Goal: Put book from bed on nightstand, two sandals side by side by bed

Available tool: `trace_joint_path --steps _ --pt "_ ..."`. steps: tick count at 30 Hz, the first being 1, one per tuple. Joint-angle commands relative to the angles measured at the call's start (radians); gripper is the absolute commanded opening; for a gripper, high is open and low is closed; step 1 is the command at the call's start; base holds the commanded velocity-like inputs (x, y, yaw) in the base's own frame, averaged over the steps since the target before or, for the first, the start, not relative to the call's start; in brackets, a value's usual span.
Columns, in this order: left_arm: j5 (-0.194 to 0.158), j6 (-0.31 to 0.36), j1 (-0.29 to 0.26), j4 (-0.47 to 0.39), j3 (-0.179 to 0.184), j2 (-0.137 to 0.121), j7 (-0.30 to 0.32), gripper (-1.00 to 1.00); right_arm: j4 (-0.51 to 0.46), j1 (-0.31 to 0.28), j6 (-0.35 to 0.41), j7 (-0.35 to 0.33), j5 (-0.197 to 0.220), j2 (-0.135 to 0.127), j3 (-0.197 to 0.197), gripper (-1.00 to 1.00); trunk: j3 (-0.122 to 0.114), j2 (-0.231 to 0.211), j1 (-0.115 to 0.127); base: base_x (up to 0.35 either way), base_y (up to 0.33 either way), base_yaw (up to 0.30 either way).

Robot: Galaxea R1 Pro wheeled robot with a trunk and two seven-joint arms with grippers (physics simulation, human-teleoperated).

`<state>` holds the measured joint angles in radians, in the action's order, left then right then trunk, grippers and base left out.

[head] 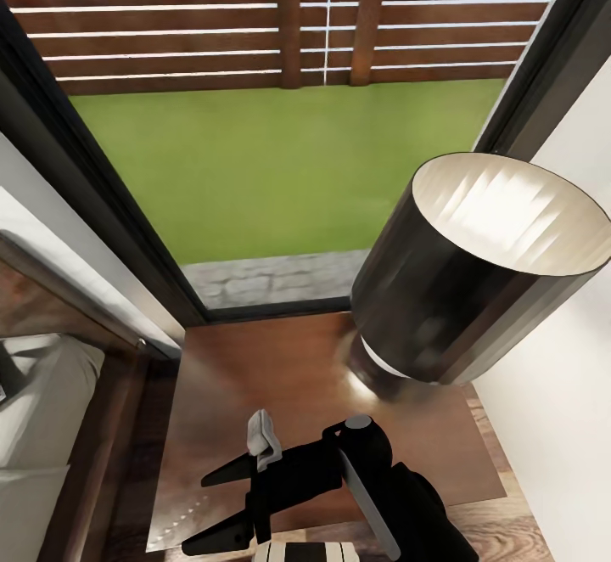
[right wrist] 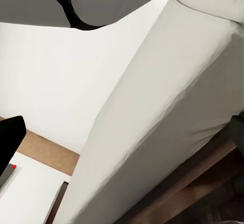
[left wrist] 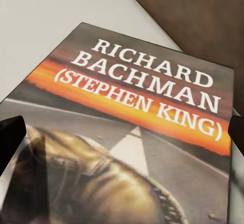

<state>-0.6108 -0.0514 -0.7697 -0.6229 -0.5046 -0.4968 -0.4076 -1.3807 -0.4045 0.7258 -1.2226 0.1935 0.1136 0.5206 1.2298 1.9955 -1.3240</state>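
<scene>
Open-fingered left claw (head: 227,502) empty above bed; book (left wrist: 137,132) close below; right claw open above nightstand, beside lamp.

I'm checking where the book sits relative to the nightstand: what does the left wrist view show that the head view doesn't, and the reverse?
Left wrist view: the book close up, face up, its cover reading RICHARD BACHMAN (STEPHEN KING) over an orange band, lying on a pale surface with brown beyond.

Head view: the nightstand with its glossy brown top, the lamp, the window onto grass and a fence, and a gripper open over the nightstand's near edge.

Shared: I cannot match any single item with certainty across both.
</scene>
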Motion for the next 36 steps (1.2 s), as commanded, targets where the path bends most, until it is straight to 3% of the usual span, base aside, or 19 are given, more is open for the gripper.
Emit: trace_joint_path --steps 1,7,11,25,33,36 --pt "-0.010 -0.005 0.000 0.000 0.002 0.000 -0.002 1.00 0.000 -0.001 0.007 0.001 0.005 0.000 0.001 1.00 0.001 0.000 0.000 0.000 0.000 0.000" --pt "-0.010 -0.005 0.000 0.000 0.002 0.000 -0.002 1.00 0.000 -0.001 0.007 0.001 0.005 0.000 0.001 1.00 0.001 0.000 0.000 0.000 0.000 0.000" --pt "-0.010 -0.005 0.000 0.000 0.002 0.000 -0.002 1.00 0.000 -0.001 0.007 0.001 0.005 0.000 0.001 1.00 -0.012 -0.028 0.015 0.000 0.000 0.000" --pt "-0.010 -0.005 0.000 0.000 0.002 0.000 -0.002 1.00 0.000 -0.001 0.007 0.001 0.005 0.000 0.001 1.00 -0.012 -0.028 0.015 0.000 0.000 0.000" --pt "-0.010 -0.005 0.000 0.000 0.003 0.000 -0.002 1.00 0.000 -0.001 0.007 0.001 0.004 0.000 0.001 1.00 -0.037 -0.084 0.046 0.000 0.000 0.000" --pt "-0.010 -0.005 0.000 0.000 0.003 0.000 -0.002 1.00 0.000 -0.001 0.007 0.001 0.005 0.000 0.001 1.00 -0.037 -0.084 0.046 0.000 0.000 0.000"
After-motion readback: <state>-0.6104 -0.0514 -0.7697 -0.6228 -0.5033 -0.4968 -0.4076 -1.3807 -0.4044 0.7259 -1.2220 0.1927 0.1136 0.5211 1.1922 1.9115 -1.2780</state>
